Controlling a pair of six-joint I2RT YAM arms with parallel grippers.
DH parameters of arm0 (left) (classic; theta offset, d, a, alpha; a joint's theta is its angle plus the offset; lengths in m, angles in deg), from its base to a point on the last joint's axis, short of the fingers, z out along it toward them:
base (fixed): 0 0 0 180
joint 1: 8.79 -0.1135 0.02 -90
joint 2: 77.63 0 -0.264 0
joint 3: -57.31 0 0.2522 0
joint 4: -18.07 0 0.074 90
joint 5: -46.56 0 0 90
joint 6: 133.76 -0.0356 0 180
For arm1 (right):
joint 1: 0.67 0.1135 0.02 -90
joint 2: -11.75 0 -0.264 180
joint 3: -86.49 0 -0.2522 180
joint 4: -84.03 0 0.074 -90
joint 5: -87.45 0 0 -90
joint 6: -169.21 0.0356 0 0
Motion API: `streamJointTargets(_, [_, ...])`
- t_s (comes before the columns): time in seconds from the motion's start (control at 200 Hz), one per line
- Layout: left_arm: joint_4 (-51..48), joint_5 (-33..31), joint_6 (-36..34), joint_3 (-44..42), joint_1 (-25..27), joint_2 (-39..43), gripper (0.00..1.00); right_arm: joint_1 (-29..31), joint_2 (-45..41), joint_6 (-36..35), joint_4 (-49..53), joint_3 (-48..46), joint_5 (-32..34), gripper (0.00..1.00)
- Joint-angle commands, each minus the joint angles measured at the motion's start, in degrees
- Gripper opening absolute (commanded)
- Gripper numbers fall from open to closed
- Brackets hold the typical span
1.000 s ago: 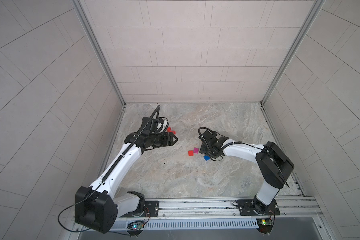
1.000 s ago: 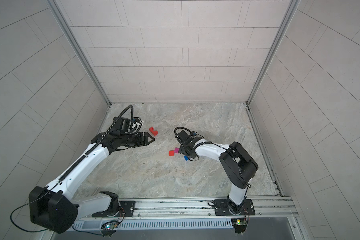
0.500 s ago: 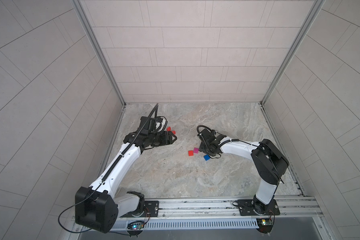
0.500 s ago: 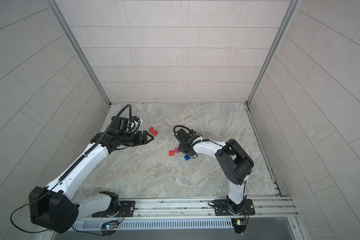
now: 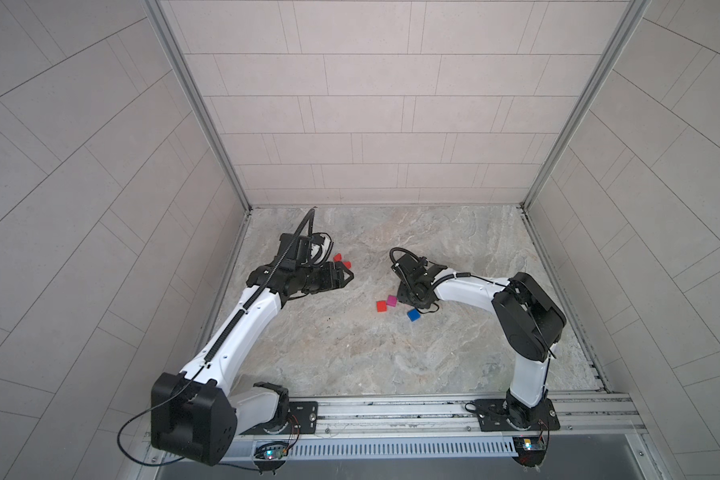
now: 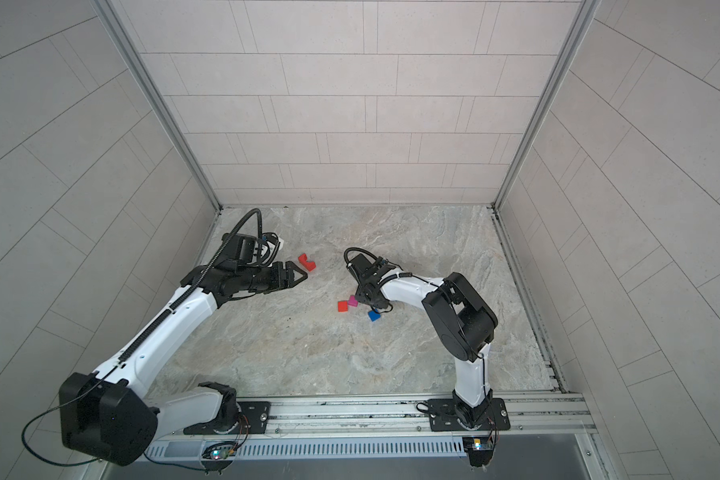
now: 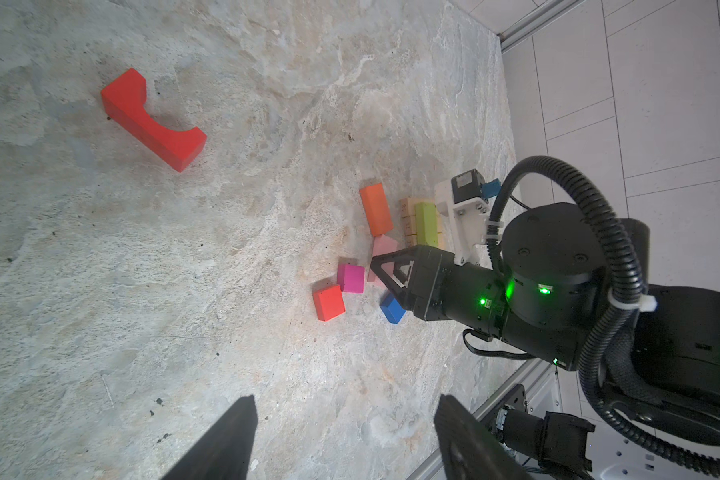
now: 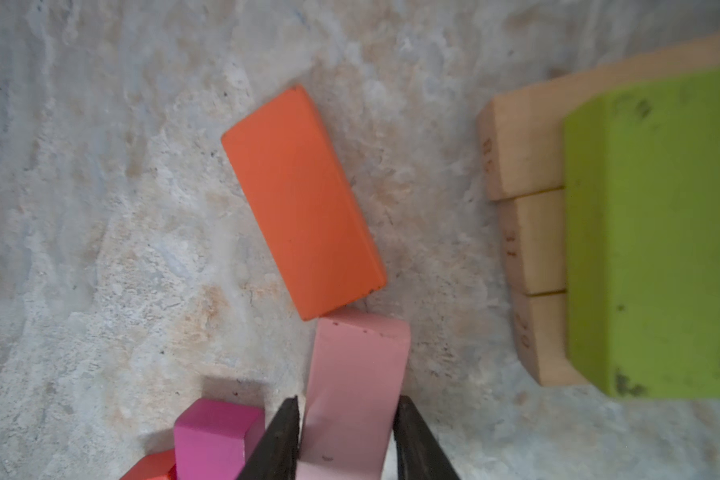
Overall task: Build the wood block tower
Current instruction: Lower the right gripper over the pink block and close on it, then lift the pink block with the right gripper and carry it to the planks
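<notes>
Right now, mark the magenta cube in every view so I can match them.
In a top view: magenta cube mid-floor, right of the red cube.
In a top view: same spot.
Left wrist: between red cube and right gripper.
Right wrist: next to the gripper shut on the pink oblong.
Shared landmark: the red cube, adjacent in every view.

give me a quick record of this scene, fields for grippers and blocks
left gripper: open, empty, over bare table
right gripper: jaws closed on pink oblong, which lies on the table
stacked: lime oblong on three tan bars
loose near right gripper: orange oblong, magenta cube, red cube, blue cube
apart, near left gripper: red notched piece
</notes>
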Motion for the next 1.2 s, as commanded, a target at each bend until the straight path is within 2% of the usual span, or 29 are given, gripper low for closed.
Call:
streamJointTargets(0.0, [1.0,0.8,0.4,-0.7,-0.5,0.1,0.75,-0.2,0.9,-1.4,3.8,1.2,1.7,0.34])
streamJointTargets(0.2, [1.4,1.0,0.8,-0.9,-0.6,0.0,0.75,-0.1,1.1,-3.5,5.9,2.2,2.6,0.29])
streamJointTargets(0.255, [1.4,0.9,0.8,-1.0,-0.6,0.0,0.75,-0.2,0.9,-4.1,6.5,2.4,3.1,0.24])
streamJointTargets(0.4, [1.5,0.9,0.8,-1.1,-0.6,0.1,0.74,-0.1,0.8,-5.5,7.2,2.7,3.4,0.22])
streamJointTargets(0.515, [1.5,0.9,0.8,-1.1,-0.5,0.0,0.75,-0.1,1.0,-8.2,8.3,4.0,2.6,0.14])
streamJointTargets(0.55, [1.5,0.9,0.9,-1.2,-0.6,-0.1,0.75,-0.1,1.2,-9.6,8.5,4.6,1.8,0.05])
streamJointTargets(0.59, [1.5,0.9,0.9,-1.2,-0.6,-0.1,0.75,-0.2,1.4,-11.1,9.0,5.5,0.9,0.0])
streamJointTargets(0.796, [2.1,1.0,1.6,-1.7,-0.6,-0.3,0.75,-0.2,0.0,-14.6,8.4,5.2,-1.1,0.0])
streamJointTargets(1.196, [2.9,3.4,2.8,-2.0,-0.4,-1.8,0.76,-2.0,-9.8,-20.3,9.0,1.9,-0.7,0.01])
